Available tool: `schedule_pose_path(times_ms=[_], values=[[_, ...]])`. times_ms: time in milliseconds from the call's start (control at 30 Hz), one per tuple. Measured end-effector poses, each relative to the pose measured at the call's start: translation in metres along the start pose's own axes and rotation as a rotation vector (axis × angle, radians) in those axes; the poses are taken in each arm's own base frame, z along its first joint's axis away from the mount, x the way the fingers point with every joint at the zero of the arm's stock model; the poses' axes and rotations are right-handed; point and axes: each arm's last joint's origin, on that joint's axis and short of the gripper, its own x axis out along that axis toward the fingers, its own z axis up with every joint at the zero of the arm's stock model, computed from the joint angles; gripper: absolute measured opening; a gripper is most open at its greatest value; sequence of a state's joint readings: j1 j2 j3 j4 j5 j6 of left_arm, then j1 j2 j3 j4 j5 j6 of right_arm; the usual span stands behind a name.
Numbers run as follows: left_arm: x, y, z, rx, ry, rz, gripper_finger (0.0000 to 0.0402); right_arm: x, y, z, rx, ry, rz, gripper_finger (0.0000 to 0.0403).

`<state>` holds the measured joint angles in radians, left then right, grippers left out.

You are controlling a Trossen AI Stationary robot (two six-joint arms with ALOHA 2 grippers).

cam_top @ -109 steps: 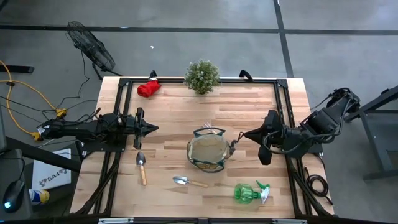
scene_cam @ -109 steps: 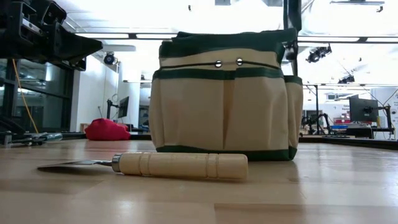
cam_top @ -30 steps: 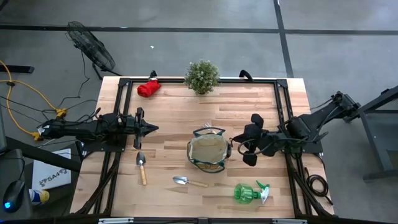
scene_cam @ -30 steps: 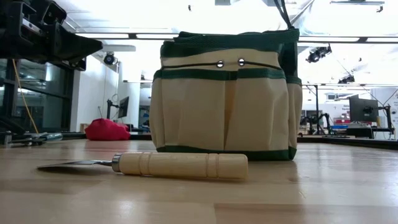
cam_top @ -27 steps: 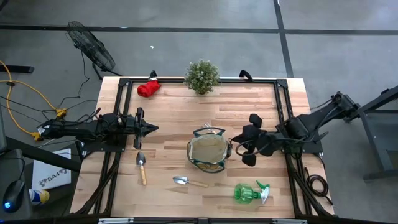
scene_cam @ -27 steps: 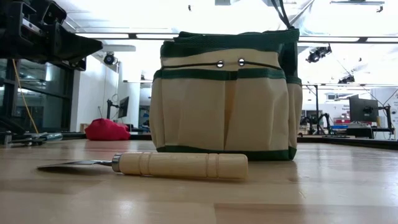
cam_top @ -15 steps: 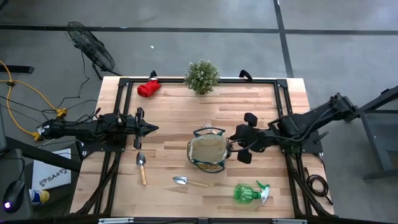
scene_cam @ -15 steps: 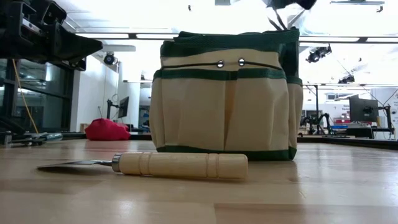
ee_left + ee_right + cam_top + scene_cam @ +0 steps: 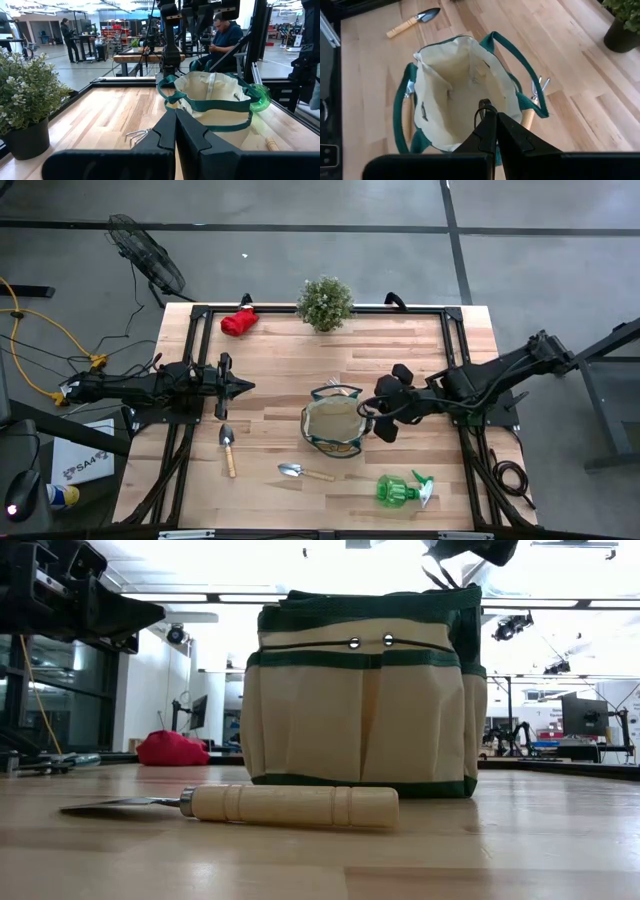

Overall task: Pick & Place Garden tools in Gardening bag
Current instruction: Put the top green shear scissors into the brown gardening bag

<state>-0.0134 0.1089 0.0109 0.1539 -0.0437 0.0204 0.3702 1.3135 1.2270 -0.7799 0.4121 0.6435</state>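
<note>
Right end effector (image 9: pixel 372 413) pinched together, empty, hovering at bag (image 9: pixel 335 426) rim mid-tabletop, likely steadying it. Left end effector (image 9: pixel 247 387) closed, parked. Trowels (image 9: pixel 228 448), spray bottle (image 9: pixel 400 489) lie outside bag.

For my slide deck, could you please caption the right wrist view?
Shut right gripper poised over the open gardening bag, one trowel lying beyond.

Low view: gardening bag (image 9: pixel 362 700) blocks everything behind it; right arm (image 9: pixel 470 552) cut by top edge, only jaw tips seen there. Red glove bundle (image 9: pixel 172 748) small, far, shape unclear. Left wrist view: spray bottle (image 9: pixel 260 97) mostly hidden behind bag. Right wrist view: potted plant (image 9: pixel 622 25) cut at corner; bag's near edge partly hidden behind gripper.
</note>
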Motion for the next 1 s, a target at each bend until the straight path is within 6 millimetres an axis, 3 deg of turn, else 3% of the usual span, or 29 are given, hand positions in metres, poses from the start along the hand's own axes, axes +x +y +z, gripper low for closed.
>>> schedule_pose_path(times_ms=[333,767,1000], values=[[0.000,0.000,0.000,0.000,0.000,0.000,0.0000,-0.002,0.002,0.002,0.022,-0.014,0.039,0.0023],[0.000,0.000,0.000,0.000,0.000,0.000,0.0000,-0.015,-0.001,0.007,0.058,-0.062,0.082,0.0175],[0.000,0.000,0.000,0.000,0.000,-0.001,0.0000,-0.024,-0.005,0.008,0.085,-0.083,0.100,0.0211]])
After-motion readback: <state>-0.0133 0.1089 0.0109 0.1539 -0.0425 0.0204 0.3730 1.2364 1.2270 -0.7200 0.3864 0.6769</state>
